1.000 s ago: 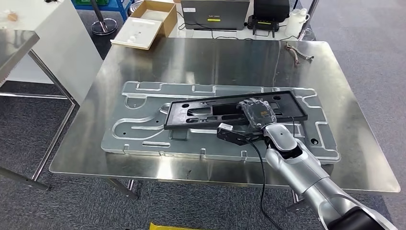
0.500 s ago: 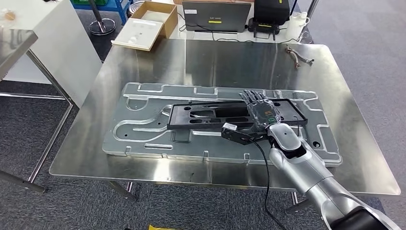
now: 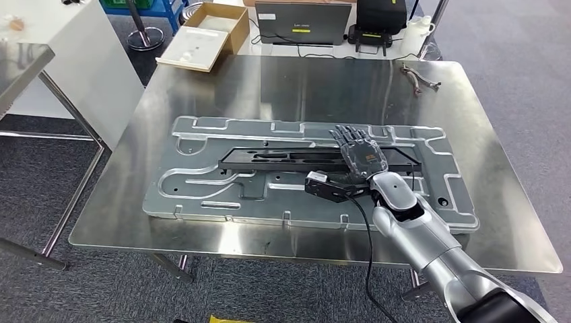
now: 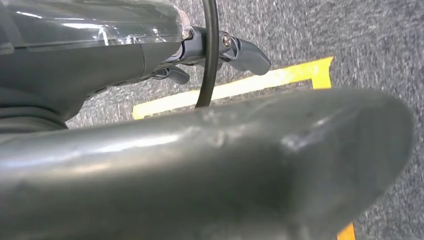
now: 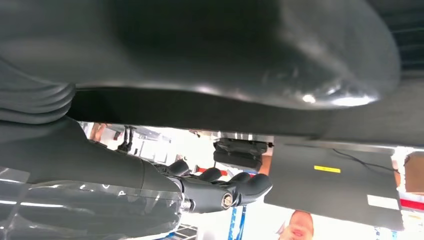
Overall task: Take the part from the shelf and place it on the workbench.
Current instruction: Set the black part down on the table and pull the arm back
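My right hand [image 3: 360, 153], fingers spread flat, is resting over the black frame part [image 3: 296, 159], lying mid-frame on the workbench's [image 3: 202, 87] metal panel [image 3: 202, 185]; placement looks nearly finished.

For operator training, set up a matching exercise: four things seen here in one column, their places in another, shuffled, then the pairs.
Things:
1. black part
2. silver panel
3. pliers
4. cardboard box

Places:
A. far right corner of the workbench
B. on the white surface past the far edge
C. flat on the workbench
D. on the silver panel, under the right hand

Pairs: 1-D, 2-C, 3-A, 4-B
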You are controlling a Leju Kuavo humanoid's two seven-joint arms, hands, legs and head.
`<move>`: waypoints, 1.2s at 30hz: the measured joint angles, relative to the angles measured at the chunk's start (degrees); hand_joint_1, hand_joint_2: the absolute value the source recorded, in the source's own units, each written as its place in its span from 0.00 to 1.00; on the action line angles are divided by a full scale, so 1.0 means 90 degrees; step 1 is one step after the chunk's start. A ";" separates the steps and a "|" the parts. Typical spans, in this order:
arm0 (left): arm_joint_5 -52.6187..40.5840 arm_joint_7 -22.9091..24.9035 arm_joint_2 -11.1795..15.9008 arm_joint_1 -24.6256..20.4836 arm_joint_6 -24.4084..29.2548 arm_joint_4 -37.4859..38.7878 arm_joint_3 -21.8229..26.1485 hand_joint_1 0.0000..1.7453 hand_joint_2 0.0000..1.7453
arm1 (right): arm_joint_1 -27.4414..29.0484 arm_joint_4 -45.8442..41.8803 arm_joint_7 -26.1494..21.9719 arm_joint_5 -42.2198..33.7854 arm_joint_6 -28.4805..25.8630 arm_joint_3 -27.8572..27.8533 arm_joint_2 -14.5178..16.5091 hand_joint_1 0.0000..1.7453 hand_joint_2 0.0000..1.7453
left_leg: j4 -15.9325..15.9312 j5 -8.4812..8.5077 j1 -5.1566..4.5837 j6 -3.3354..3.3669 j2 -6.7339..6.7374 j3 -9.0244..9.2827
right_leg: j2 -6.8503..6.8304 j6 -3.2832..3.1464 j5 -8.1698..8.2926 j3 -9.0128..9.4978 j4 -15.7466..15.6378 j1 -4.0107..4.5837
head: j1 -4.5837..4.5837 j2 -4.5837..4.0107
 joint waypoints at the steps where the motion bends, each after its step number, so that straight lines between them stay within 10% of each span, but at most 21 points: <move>1: 0.0012 -0.0008 0.0001 0.0005 -0.0009 0.0000 0.0012 0.00 0.00 | -0.0001 0.0001 -0.0008 -0.0005 0.0001 0.0000 0.0000 0.00 0.00 | 0.0083 -0.0088 0.0000 -0.0042 0.0005 -0.0027 | -0.0008 -0.0033 0.0027 -0.0001 -0.0015 -0.0017 | -0.0001 0.0000; 5: 0.0038 -0.0054 0.0000 0.0009 -0.0050 0.0001 0.0080 0.00 0.00 | 0.0001 0.0008 -0.0017 -0.0013 0.0003 0.0000 -0.0045 0.00 0.00 | 0.1403 -0.0947 0.0030 -0.0174 0.0036 -0.0504 | -0.0055 -0.0111 0.0089 -0.0063 -0.0025 -0.0036 | 0.0001 0.0000; 7: 0.0043 -0.0056 -0.0001 0.0014 -0.0077 0.0001 0.0094 0.00 0.00 | 0.0018 0.0013 -0.0021 -0.0015 0.0004 0.0000 -0.0074 0.00 0.00 | 0.1738 -0.1041 0.0041 -0.0199 0.0045 -0.0563 | -0.0063 -0.0107 0.0115 -0.0127 0.0010 -0.0037 | 0.0000 0.0000; 12: 0.0054 -0.0058 0.0003 -0.0009 -0.0089 0.0000 0.0105 0.00 0.00 | 0.0012 0.0013 -0.0036 -0.0017 0.0003 -0.0003 -0.0084 0.00 0.00 | 0.0119 -0.0428 0.0040 -0.0098 -0.0023 0.0385 | -0.0035 0.0017 0.0203 -0.0237 0.0097 -0.0036 | 0.0001 0.0000; 16: 0.0080 -0.0059 0.0005 0.0000 -0.0092 0.0000 0.0118 0.00 0.00 | 0.0010 0.0016 -0.0042 -0.0017 0.0005 -0.0007 -0.0072 0.00 0.00 | 0.0003 -0.0249 0.0018 0.0106 -0.0006 0.0334 | -0.0012 0.0192 0.0223 -0.0299 0.0102 -0.0060 | 0.0001 0.0000; 20: 0.0098 -0.0059 0.0005 -0.0028 -0.0099 0.0000 0.0137 0.00 0.00 | 0.0015 0.0037 -0.0042 -0.0022 0.0008 -0.0019 0.0004 0.00 0.00 | -0.0031 -0.0004 0.0014 0.0245 0.0017 0.0090 | 0.0080 0.0261 -0.0746 -0.0688 0.1224 -0.0093 | 0.0001 0.0000; 22: 0.0109 -0.0059 0.0005 -0.0026 -0.0104 0.0001 0.0150 0.00 0.00 | 0.0027 0.0053 -0.0042 -0.0024 0.0015 -0.0019 0.0033 0.00 0.00 | -0.0020 0.0103 -0.0011 0.0250 0.0019 -0.0065 | 0.0089 0.0264 -0.0924 -0.0724 0.1741 -0.0094 | 0.0001 0.0000; 27: 0.0137 -0.0061 -0.0002 -0.0025 -0.0121 0.0002 0.0200 0.00 0.00 | -0.0011 0.0061 -0.0045 -0.0024 0.0026 -0.0019 0.0051 0.00 0.00 | 0.0004 0.0354 -0.0059 0.0189 0.0021 -0.0337 | 0.0021 0.0074 -0.0491 0.0517 0.0228 0.0008 | 0.0000 0.0000; 31: 0.0166 -0.0061 -0.0004 -0.0019 -0.0121 0.0002 0.0257 0.00 0.00 | -0.0050 0.0061 -0.0061 -0.0027 0.0041 -0.0021 0.0058 0.00 0.00 | -0.0062 0.0503 -0.0039 0.0038 0.0035 -0.0386 | 0.0001 -0.0023 -0.0380 0.0620 -0.0163 0.0050 | 0.0001 0.0000; 36: 0.0172 -0.0061 0.0001 -0.0006 -0.0121 0.0001 0.0263 0.00 0.00 | -0.0038 0.0067 -0.0069 -0.0029 0.0070 -0.0019 0.0017 0.00 0.00 | 0.1296 -0.0815 0.0017 -0.0161 0.0046 -0.0757 | -0.0055 -0.0133 0.0038 0.0183 -0.0218 -0.0014 | -0.0001 0.0000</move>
